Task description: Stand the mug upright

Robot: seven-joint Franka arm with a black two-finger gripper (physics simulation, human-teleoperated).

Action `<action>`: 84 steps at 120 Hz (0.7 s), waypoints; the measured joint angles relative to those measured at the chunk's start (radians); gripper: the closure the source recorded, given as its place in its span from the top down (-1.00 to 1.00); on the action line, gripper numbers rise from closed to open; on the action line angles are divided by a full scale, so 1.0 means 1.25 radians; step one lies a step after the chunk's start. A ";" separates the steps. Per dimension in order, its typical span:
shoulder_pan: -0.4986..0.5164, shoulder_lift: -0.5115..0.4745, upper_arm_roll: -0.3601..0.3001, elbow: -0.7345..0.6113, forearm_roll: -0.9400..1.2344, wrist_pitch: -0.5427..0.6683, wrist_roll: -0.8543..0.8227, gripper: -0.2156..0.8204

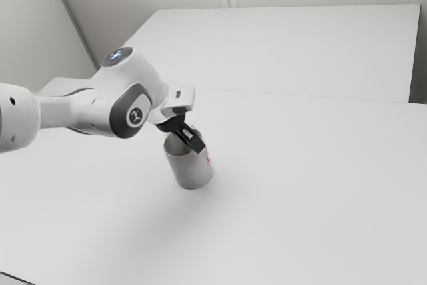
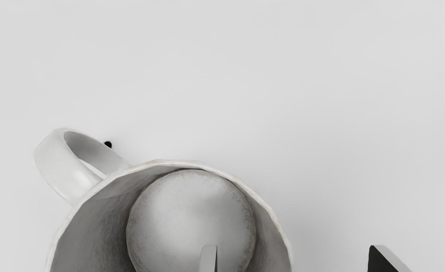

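Exterior view: white table (image 1: pixel 300 198), pale arm (image 1: pixel 100 108), leaning mug (image 1: pixel 192 170), fingers spread at its rim

The table spreads broadly beneath everything, its surface plain and softly shaded near the mug. The arm comes in from the exterior view's left and bends down at its wrist over the mug. The mug is grey, with its mouth facing up and its body leaning toward the exterior view's left; whether its base rests fully on the table, I cannot tell. The wrist view looks down through the mouth to the pale inner bottom.

The black gripper (image 1: pixel 189 143) stands wide, gripping nothing. In the wrist view, one finger (image 2: pixel 208 260) is over the mug's mouth and the other (image 2: pixel 385 260) is outside the rim, well apart from it. How deep the first reaches, I cannot tell.

The handle (image 2: pixel 61 166) sticks out from the mug's side, away from the outside finger. A small red mark (image 1: pixel 208 157) shows on the mug's outer wall. Just beside the handle is a tiny black spot (image 2: pixel 108 144).
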 joint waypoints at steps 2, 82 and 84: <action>0.000 0.005 0.000 0.022 0.003 -0.009 0.000 0.24; 0.321 0.133 -0.164 0.612 0.089 -0.634 -0.046 0.53; 0.322 0.134 -0.164 0.612 0.089 -0.640 -0.048 0.53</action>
